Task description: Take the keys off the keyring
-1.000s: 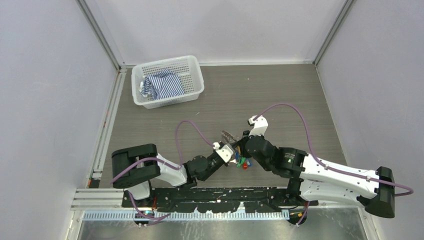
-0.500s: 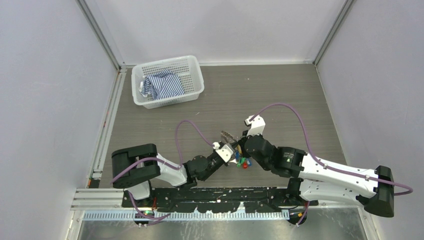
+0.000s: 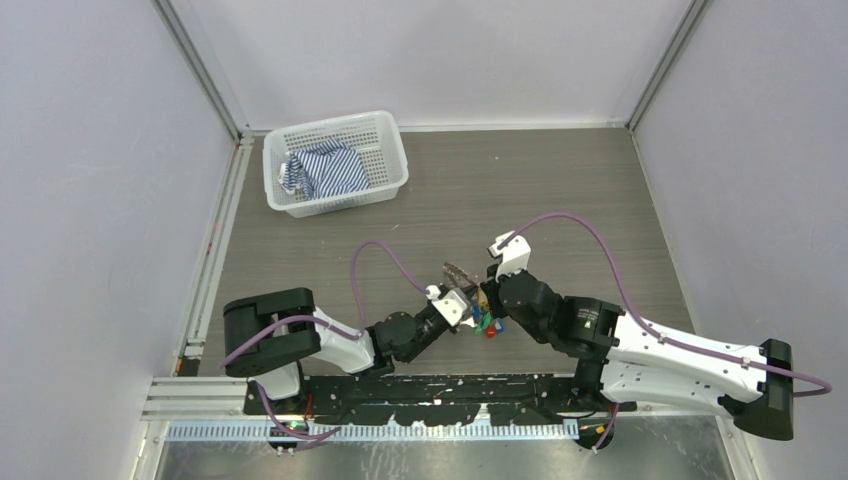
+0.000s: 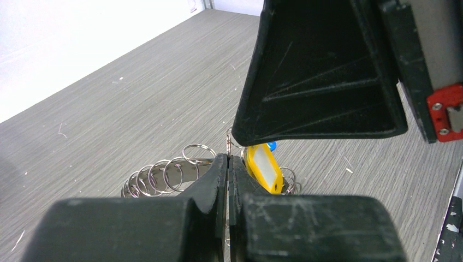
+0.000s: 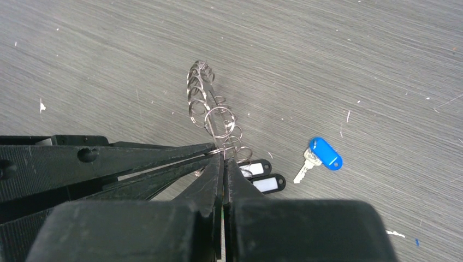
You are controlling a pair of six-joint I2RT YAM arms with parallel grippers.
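Observation:
The keyring (image 3: 458,271) is held up above the table as a curved band fringed with small split rings (image 5: 210,109). Keys with coloured tags (image 3: 485,323) bunch at its near end. My left gripper (image 4: 228,158) is shut, pinching a thin metal loop of the keyring beside a yellow tag (image 4: 263,166). My right gripper (image 5: 224,156) meets it tip to tip from the other side, shut on a small ring of the bunch, just above two black tags (image 5: 256,167). One blue-tagged key (image 5: 322,154) lies loose on the table to the right.
A white mesh basket (image 3: 390,170) holding a striped cloth (image 3: 325,170) stands at the back left. Purple cables (image 3: 580,215) arch over both arms. Grey walls and metal rails close in the wooden tabletop (image 3: 560,180).
The right gripper's jaws have closed at the near end of the keyring, and its wrist has shifted slightly left. The left arm has held still.

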